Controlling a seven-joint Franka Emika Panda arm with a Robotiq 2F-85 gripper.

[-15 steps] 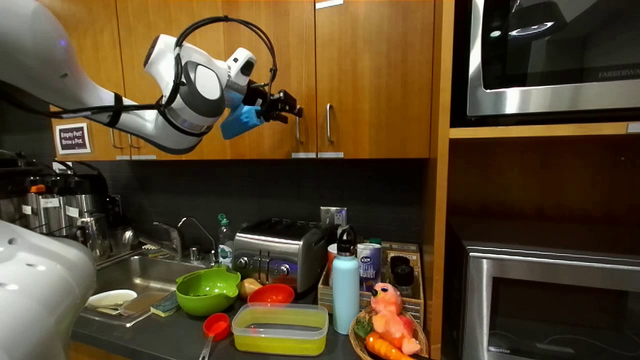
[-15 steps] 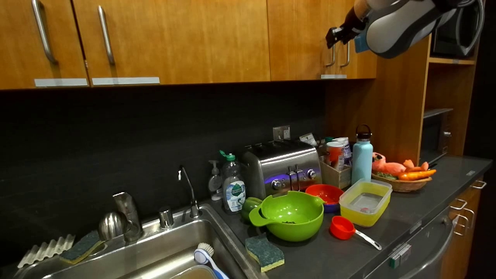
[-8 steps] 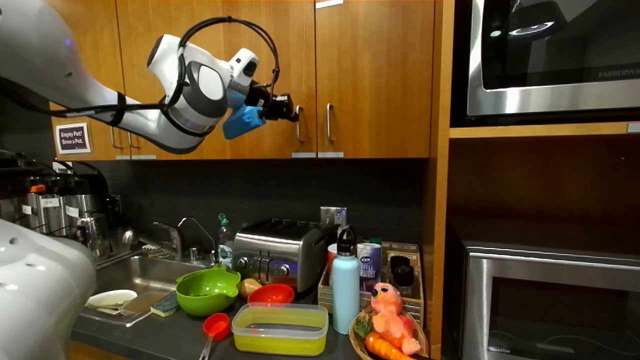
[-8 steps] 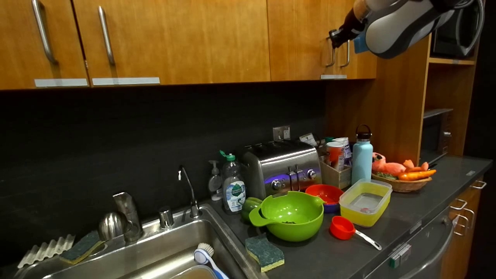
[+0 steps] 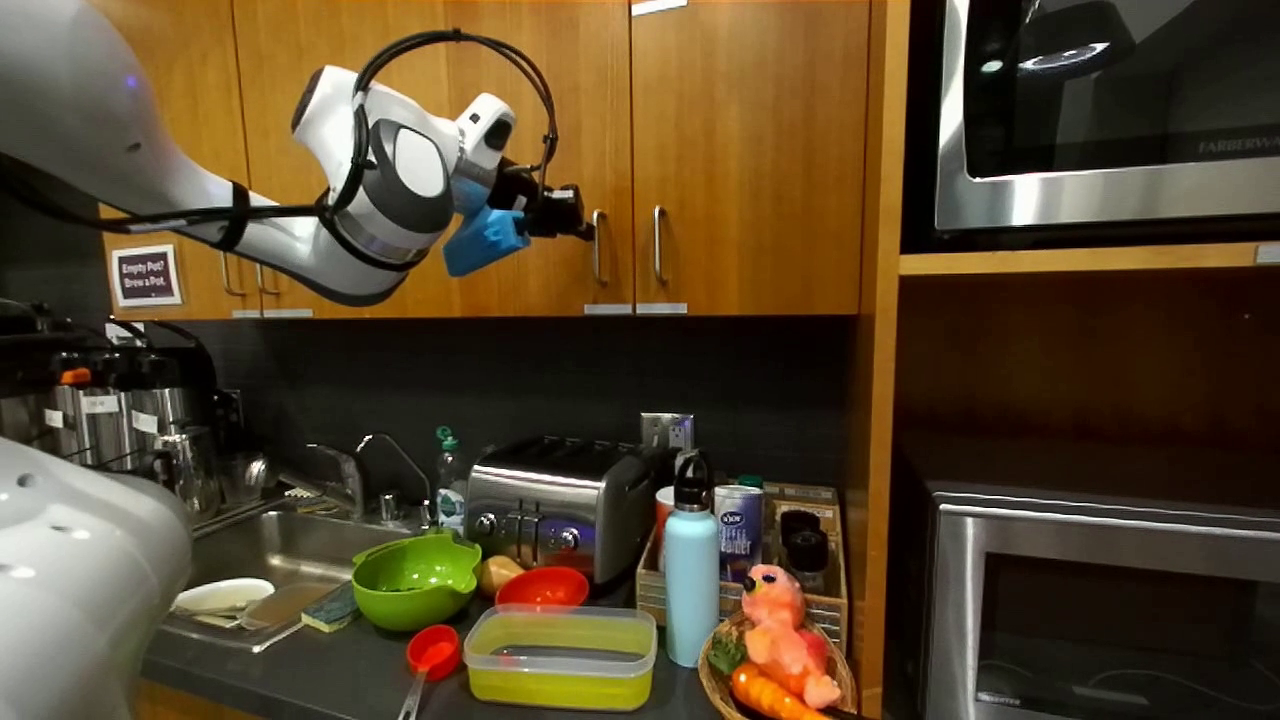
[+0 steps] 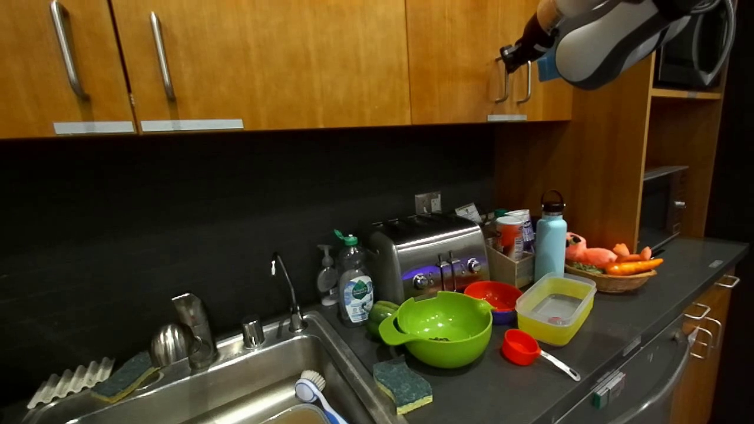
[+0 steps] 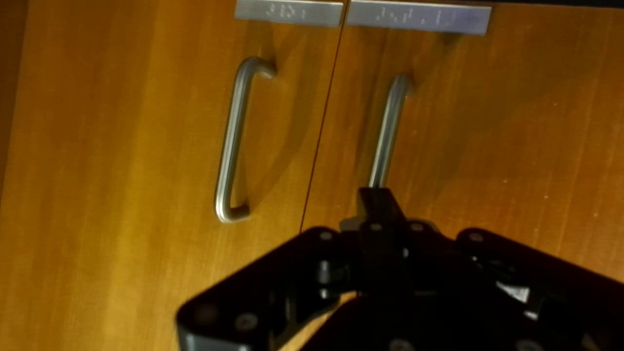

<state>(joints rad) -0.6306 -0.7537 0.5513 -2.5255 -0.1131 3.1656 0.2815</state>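
Observation:
My gripper is shut, its dark fingers pressed together in the wrist view. The fingertips overlap one end of a metal bar handle on a wooden cabinet door; that end of the bar is hidden behind them. No gap shows between the fingers, and whether they touch the bar I cannot tell. A second handle stands apart on the neighbouring door. In both exterior views the gripper is at the upper cabinets, right beside the handle. A blue block sits on the wrist.
Below, the counter bears a toaster, a green bowl, a yellow container, a red measuring cup, a light blue bottle and a basket with a pink plush toy. A sink and microwaves flank these.
The gripper's fingers have gone from open to shut. The arm has moved slightly toward the cabinet handle, then barely at all. Things on the counter have not moved.

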